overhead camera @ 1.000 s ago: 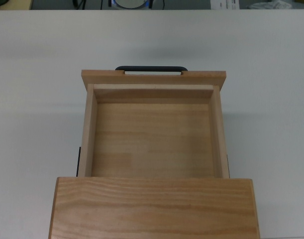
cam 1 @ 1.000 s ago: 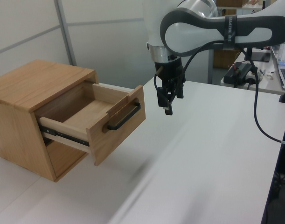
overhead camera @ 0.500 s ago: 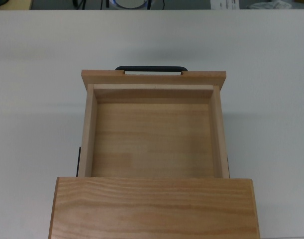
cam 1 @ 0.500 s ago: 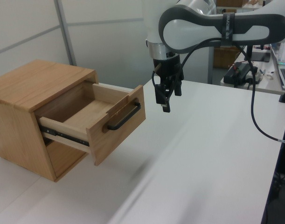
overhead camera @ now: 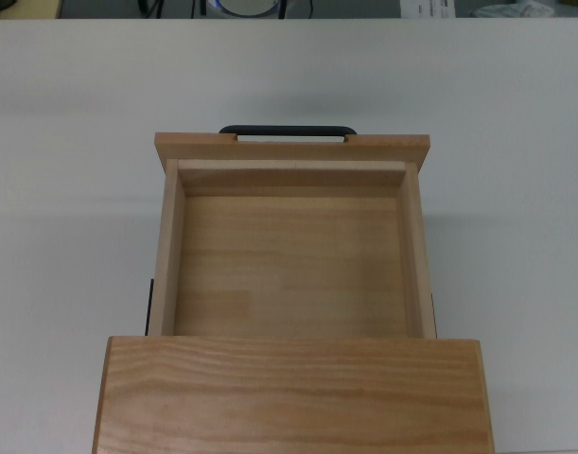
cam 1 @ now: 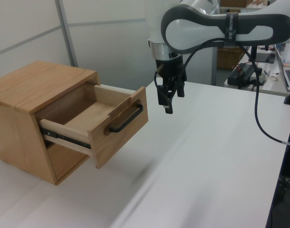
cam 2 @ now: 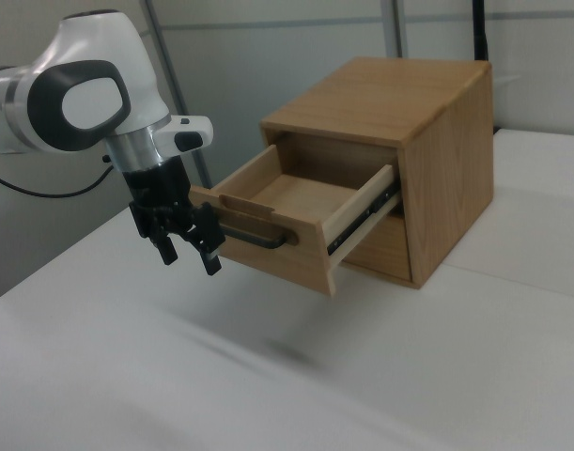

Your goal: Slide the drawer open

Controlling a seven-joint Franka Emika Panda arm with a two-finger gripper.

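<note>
In the left view, the cabinet point(cam 1: 38, 95) stands at the left on the white worktop point(cam 1: 206, 156). The drawer point(cam 1: 95, 121) projects from the cabinet's upper opening toward the left view's right, pulled well out but with its rear still inside the carcass. Its light-wood interior is exposed and holds nothing visible. A black slide rail point(cam 1: 64, 137) runs along the drawer's near side. The flat front panel carries the black bar handle point(cam 1: 127, 118), mounted horizontally.

To the right of the drawer front in the left view, the gripper point(cam 1: 166, 102) hangs in the air above the worktop, pointing downward. It is near the handle but apart from it; it touches neither the handle nor the panel. The fingers are spread, with a visible gap between them, and nothing is held. The white and grey arm point(cam 1: 216, 26) extends from the gripper toward the left view's upper right, with a black cable point(cam 1: 258, 104) hanging below it.

In the top view, the drawer point(overhead camera: 291, 255) occupies the centre, its handle point(overhead camera: 288, 130) at the upper edge and the cabinet top slab point(overhead camera: 293, 392) at the bottom. The gripper is outside the top view.

In the right view, the order is reversed: the gripper point(cam 2: 186, 246) hangs at the left, just beside the handle point(cam 2: 258, 237) end, and the drawer point(cam 2: 296, 221) and cabinet point(cam 2: 427, 150) lie to its right.
</note>
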